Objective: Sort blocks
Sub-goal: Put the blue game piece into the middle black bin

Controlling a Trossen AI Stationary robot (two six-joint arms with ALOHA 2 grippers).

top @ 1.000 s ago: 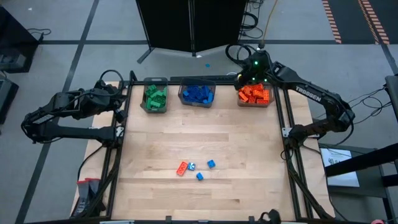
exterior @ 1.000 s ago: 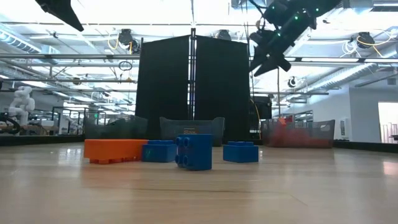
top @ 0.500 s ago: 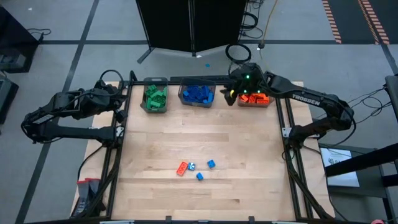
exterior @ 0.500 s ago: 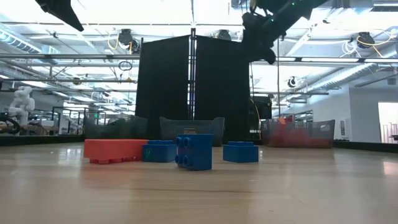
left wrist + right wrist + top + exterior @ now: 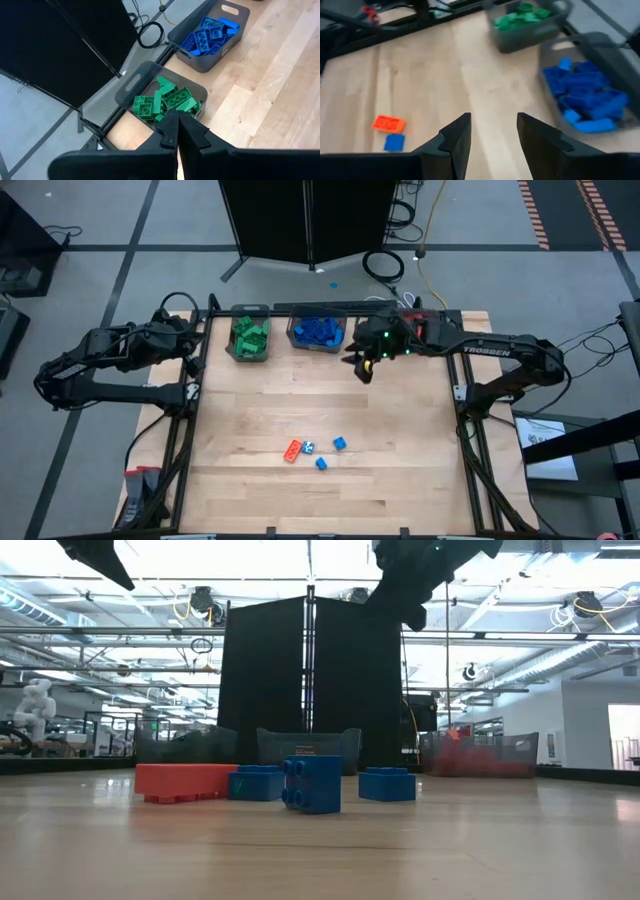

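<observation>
the right gripper [image 5: 358, 366] hangs in the air over the table [image 5: 400, 450], just in front of the blue bin [image 5: 317, 332]. its two fingers [image 5: 456, 136] stand apart with nothing between them. the left gripper [image 5: 177, 134] waits off the table's edge at about 9 o'clock, near the green bin [image 5: 248, 336], and its fingers are pressed together with nothing in them.

four loose blocks lie close together at about 6 o'clock on the table: one orange-red block [image 5: 293, 449] and three blue blocks [image 5: 340, 444]. they are well apart from the bins.

along the far edge at 12 o'clock stand three bins. the green bin holds green blocks [image 5: 165, 101], the blue bin holds blue blocks [image 5: 209, 34], and the third bin [image 5: 480, 754] holds orange-red ones.
</observation>
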